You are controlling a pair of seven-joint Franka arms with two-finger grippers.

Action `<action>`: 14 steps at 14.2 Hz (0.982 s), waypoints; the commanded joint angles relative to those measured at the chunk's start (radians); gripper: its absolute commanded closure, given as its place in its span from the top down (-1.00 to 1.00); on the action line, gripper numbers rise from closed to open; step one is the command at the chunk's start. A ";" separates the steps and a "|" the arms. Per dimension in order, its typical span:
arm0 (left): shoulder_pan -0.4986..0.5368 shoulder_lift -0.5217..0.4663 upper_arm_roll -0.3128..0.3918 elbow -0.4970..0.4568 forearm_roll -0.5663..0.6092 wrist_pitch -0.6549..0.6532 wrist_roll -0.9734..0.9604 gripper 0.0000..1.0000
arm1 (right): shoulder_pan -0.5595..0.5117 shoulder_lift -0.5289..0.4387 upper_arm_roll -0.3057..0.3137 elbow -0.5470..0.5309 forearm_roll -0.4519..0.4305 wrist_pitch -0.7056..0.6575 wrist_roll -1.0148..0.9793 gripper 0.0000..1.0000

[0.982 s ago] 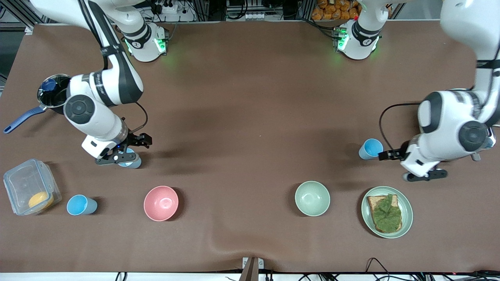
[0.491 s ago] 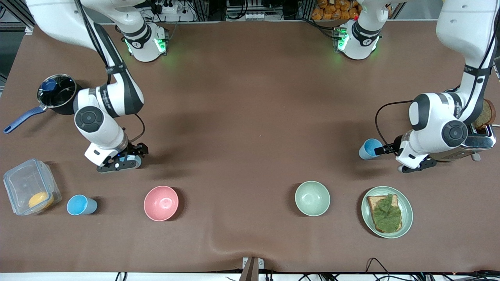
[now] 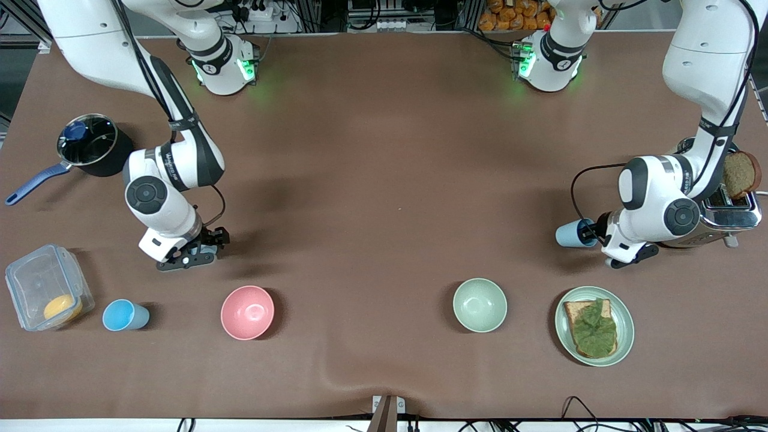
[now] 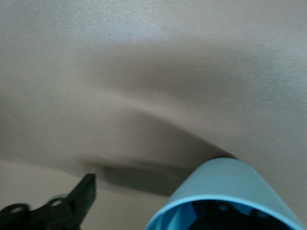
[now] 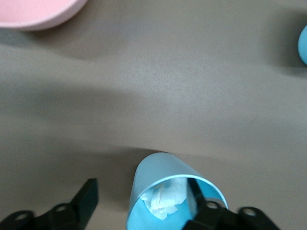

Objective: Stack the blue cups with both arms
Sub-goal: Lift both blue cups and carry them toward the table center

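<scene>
Cup [image 5: 168, 189] under the right gripper [image 3: 191, 255] hidden in front view; its crumpled white contents unidentifiable.
</scene>
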 commanded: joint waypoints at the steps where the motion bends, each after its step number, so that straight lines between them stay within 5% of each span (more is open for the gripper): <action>1: -0.025 0.011 0.006 0.003 -0.003 -0.001 -0.078 -1.00 | -0.016 0.009 0.011 0.005 -0.025 -0.007 0.009 -0.58; 3: -0.033 0.011 0.006 0.006 -0.003 -0.001 -0.091 -1.00 | -0.013 0.011 0.011 0.005 -0.025 -0.010 0.003 -1.00; 9: -0.085 0.040 0.005 0.051 -0.003 -0.001 -0.189 -1.00 | 0.002 -0.001 0.018 0.101 -0.021 -0.171 0.006 -1.00; 14: -0.149 0.066 0.000 0.133 -0.003 -0.001 -0.230 -1.00 | 0.079 -0.005 0.082 0.320 0.051 -0.505 0.044 -1.00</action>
